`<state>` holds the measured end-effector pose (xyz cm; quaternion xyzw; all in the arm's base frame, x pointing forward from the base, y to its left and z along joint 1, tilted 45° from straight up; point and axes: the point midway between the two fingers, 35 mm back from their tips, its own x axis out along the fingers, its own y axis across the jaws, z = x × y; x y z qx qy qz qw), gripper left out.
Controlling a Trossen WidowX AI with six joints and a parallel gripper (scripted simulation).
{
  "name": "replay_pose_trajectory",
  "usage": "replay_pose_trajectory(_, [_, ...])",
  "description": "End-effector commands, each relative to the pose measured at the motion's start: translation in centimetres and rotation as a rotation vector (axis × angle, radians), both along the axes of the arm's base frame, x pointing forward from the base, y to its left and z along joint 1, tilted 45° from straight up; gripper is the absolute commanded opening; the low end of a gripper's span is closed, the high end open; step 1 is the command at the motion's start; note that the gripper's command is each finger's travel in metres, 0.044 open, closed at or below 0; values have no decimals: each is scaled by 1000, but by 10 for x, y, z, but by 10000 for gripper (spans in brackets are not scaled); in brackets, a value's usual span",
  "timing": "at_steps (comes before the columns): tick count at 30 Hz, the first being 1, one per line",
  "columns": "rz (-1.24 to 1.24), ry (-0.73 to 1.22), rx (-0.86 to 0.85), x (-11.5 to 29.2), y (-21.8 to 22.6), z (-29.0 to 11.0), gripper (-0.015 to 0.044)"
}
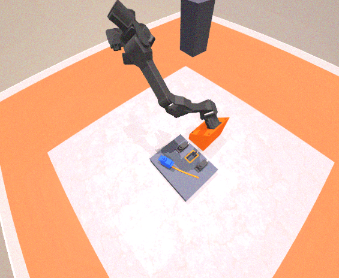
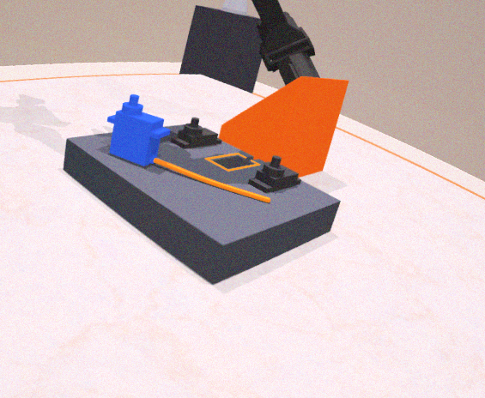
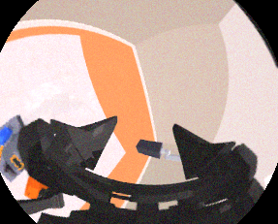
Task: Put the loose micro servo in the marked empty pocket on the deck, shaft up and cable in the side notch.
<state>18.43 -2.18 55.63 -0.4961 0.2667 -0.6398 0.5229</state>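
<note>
The blue micro servo [image 1: 165, 162] [image 2: 136, 133] stands upright on the near left corner of the grey deck [image 1: 185, 186] [image 2: 200, 214], with its shaft up. It also shows at the left edge of the wrist view [image 3: 4, 135]. Its orange cable [image 1: 186, 173] [image 2: 213, 182] lies loose across the deck top. The orange-outlined pocket [image 1: 185, 157] [image 2: 217, 165] is empty, between two seated black servos [image 1: 182, 147] [image 1: 201, 165]. My gripper [image 1: 210, 124] [image 3: 145, 122] is open and empty. It is raised in the air, well away from the blue servo.
The orange wedge-shaped bin [image 2: 286, 124] stands against the deck's far edge and hides part of my arm's base in the exterior view. A tall dark pillar [image 1: 195, 27] [image 2: 221, 47] stands farther back. The deck lies on a white mat ringed by orange floor.
</note>
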Motion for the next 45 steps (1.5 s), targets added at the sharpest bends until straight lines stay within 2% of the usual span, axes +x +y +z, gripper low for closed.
replay_pose_trajectory(1, [37, -85, 15, -21, -2, 3, 440])
replay_pose_trajectory(18, [171, -353, 111, -83, -21, 4, 440])
replay_pose_trajectory(29, [261, -466, 195, -108, -39, -7, 440])
replay_pose_trajectory(45, [428, -847, 480, -136, -113, -34, 440])
